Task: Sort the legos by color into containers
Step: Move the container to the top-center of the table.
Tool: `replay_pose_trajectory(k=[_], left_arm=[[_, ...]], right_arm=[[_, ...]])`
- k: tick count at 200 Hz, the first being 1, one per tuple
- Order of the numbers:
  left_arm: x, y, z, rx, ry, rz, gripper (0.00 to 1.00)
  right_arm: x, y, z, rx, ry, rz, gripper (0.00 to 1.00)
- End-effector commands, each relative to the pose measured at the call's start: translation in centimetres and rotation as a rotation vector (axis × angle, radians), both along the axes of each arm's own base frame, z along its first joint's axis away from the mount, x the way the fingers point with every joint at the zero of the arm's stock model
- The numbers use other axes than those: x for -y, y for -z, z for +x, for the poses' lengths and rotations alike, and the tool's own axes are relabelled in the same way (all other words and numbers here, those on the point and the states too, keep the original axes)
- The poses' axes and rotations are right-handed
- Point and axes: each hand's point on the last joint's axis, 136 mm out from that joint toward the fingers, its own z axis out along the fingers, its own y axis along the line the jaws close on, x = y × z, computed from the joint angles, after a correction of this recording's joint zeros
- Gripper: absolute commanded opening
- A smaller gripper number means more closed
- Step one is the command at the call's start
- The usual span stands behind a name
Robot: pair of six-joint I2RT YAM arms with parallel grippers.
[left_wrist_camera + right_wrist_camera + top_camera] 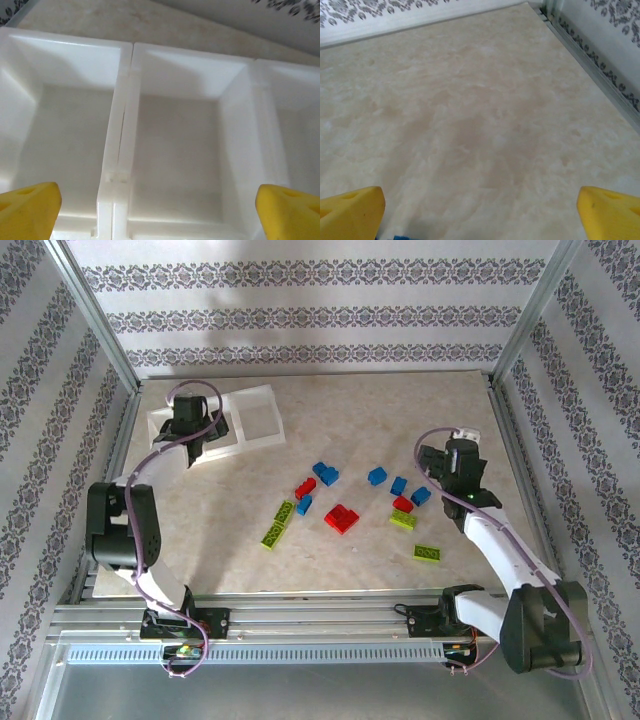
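Seen from above, the left arm rises from its base at 7 o'clock, folds at a high elbow near the table's [400, 420] left edge, and reaches its forearm toward 11 o'clock, where the left gripper [190, 430] hangs over the bins [256, 390]. These sit as one row in the far-left corner, and the wrist covers the left and middle ones. In the left wrist view the gripper [160, 212] looks at a slant into the bins [118, 140], its yellow fingers [30, 210] spread wide at the bottom corners with nothing between them and the middle bin centred in the gap. The right arm leaves its base at 5 o'clock, bends at a bulky joint by the near-right corner, and slants its forearm up toward 11 o'clock, so that the right gripper [452, 452] sits at about 3 o'clock on the table. Its wrist view faces bare tabletop [480, 115], and the gripper [480, 212] is likewise splayed and holding nothing. The legos [342, 518] lie loose mid-table in blue, red and green, from the centre out toward 4 o'clock. The nearest ones are just left of the right wrist, and all are well apart from the bins.
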Motion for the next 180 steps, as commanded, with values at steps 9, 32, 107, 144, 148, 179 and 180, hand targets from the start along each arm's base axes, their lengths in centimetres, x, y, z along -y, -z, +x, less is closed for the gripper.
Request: replay_pose_trajectory(k=[9, 32, 107, 144, 148, 179, 180], left_arm=[[-2.5, 2.5, -0.2, -0.143, -0.061, 0.007, 1.00], [-2.7, 4.3, 0.9, -0.204, -0.037, -0.036, 0.99], [-1.0, 7.9, 2.3, -0.289, 0.054, -0.111, 0.63], [1.1, 8.5, 2.3, -0.297, 0.111, -0.163, 0.45], [1.4, 8.5, 2.3, -0.299, 0.117, -0.159, 0.45], [3.7, 8.9, 1.8, -0.318, 0.142, -0.158, 0.41], [3.8, 8.9, 1.8, -0.319, 0.143, -0.157, 0.41]], right_arm=[[0.5, 0.3, -2.2, -0.082, 0.069, 0.041, 0.98], [0.6, 0.3, -3.3, -0.098, 0.108, 0.088, 0.98], [0.2, 0.0, -5.7, -0.134, 0.153, 0.188, 0.99], [0.1, 0.2, -6.1, -0.160, 0.164, 0.209, 0.98], [0.1, 0.2, -6.1, -0.164, 0.165, 0.211, 0.98], [-0.1, 0.9, -6.3, -0.194, 0.178, 0.237, 0.98], [-0.2, 0.9, -6.3, -0.196, 0.178, 0.237, 0.98]])
